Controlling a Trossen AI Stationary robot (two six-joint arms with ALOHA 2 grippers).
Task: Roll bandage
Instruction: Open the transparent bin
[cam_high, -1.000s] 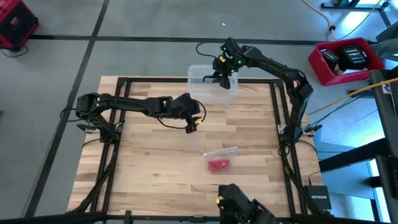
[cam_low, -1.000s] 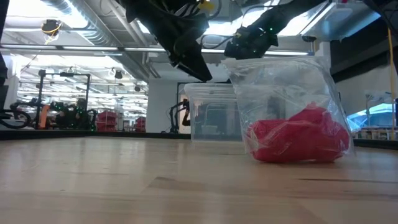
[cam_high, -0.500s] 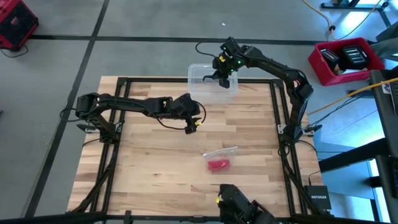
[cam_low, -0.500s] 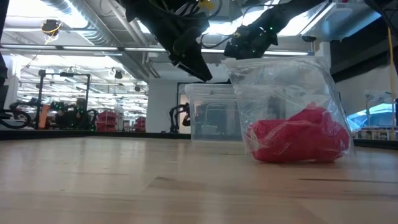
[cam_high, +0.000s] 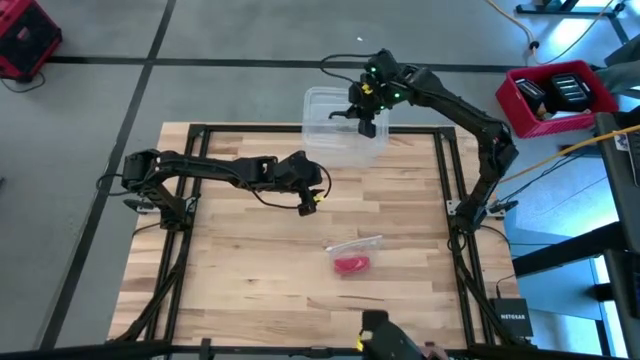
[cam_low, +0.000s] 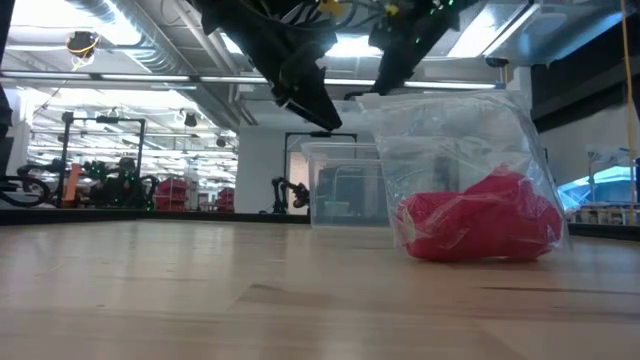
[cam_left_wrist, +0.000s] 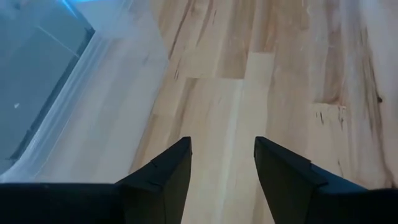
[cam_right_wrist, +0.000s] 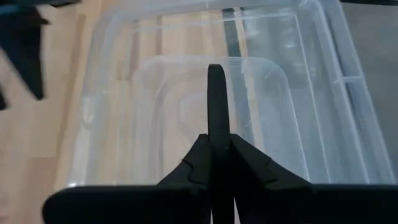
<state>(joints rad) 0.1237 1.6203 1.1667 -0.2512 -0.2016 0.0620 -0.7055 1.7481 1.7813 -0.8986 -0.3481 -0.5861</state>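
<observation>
The red bandage (cam_high: 351, 264) lies bunched inside a crinkled clear wrapper (cam_high: 356, 245) on the near middle of the wooden table, and it fills the right of the low view (cam_low: 480, 220). My left gripper (cam_high: 312, 200) hovers open over the table's middle, with bare wood between its fingers (cam_left_wrist: 222, 168). My right gripper (cam_high: 365, 122) is at the far edge above the clear plastic box (cam_high: 345, 135), shut on its dark handle (cam_right_wrist: 215, 93). My right gripper pinches the thin dark handle (cam_right_wrist: 215, 127) between its two fingers, coming from above on a forward slant. The handle stands edge-on between the fingertips. Clear plastic hangs below it (cam_right_wrist: 211, 68). Whether only a lid or the whole box is raised, I cannot tell.
A clear box (cam_low: 345, 185) shows on the table's far side in the low view. A black frame (cam_high: 300, 128) runs around the table. A red crate (cam_high: 555, 95) sits off the table at the right. Open wood lies to the left of the wrapper.
My right gripper has shut on the dark handle, then risen and drawn toward the far edge. The clear plastic under it has come up with it and now reaches past the far edge in the high view. My left arm has kept still.
</observation>
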